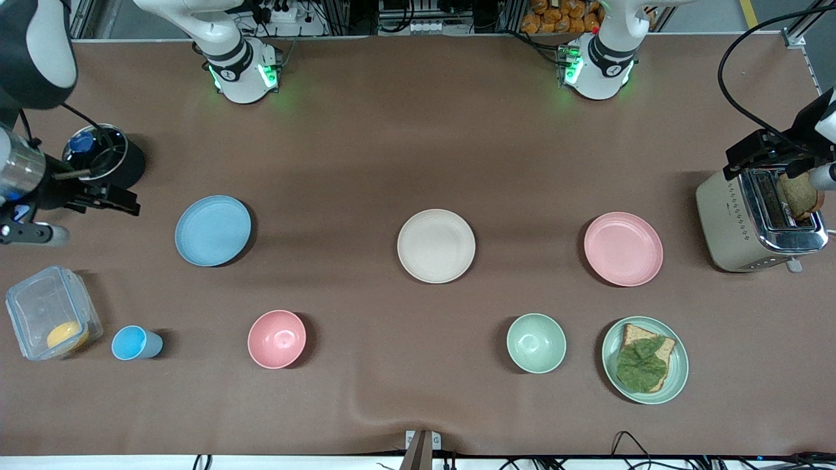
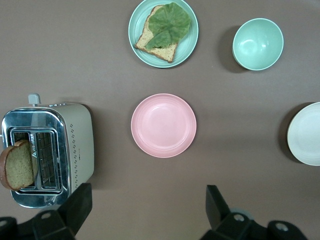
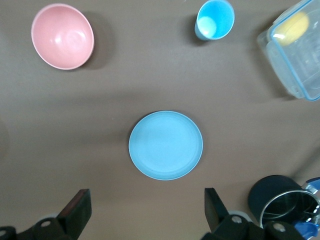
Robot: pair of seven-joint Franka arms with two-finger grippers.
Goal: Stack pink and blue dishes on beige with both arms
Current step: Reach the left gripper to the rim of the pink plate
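- Beige plate point(image 1: 436, 246) flat on the brown table point(image 1: 418, 150), midway along it, bare; cut off by the frame edge in the left wrist view, only one curved portion showing.
- Pink plate point(image 1: 623, 249) toward the left arm's end, blue plate point(image 1: 213, 230) toward the right arm's end, each well apart from the beige plate, all three in a rough row, nothing stacked.
- Left gripper point(image 2: 145, 207) up over the table beside the pink plate, fingers spread wide, holding nothing; only the two dark finger tips in its wrist view, the rest cropped out.
- Right gripper point(image 3: 145, 210) over the table beside the blue plate, likewise spread wide and unloaded; body cropped the same way.
- Both arms mostly out of the front view past the side edges, only bases and parts of the links, wrists and grippers visible.
- Nearer the front camera: pink bowl point(image 1: 277, 339), green bowl point(image 1: 536, 343), green plate point(image 1: 645, 360) with bread under a leaf.
- Small blue cup point(image 1: 135, 343) beside a clear lidded container point(image 1: 52, 320) with something yellow inside, not identifiable.
- Toaster point(image 1: 757, 219) at the left arm's end, one slice of bread point(image 2: 18, 165) standing in a slot, partly overlapped by dark arm hardware in the front view.
- Dark cup point(image 1: 104, 160) at the right arm's end, contents hard to make out, partly crossed by a cable.
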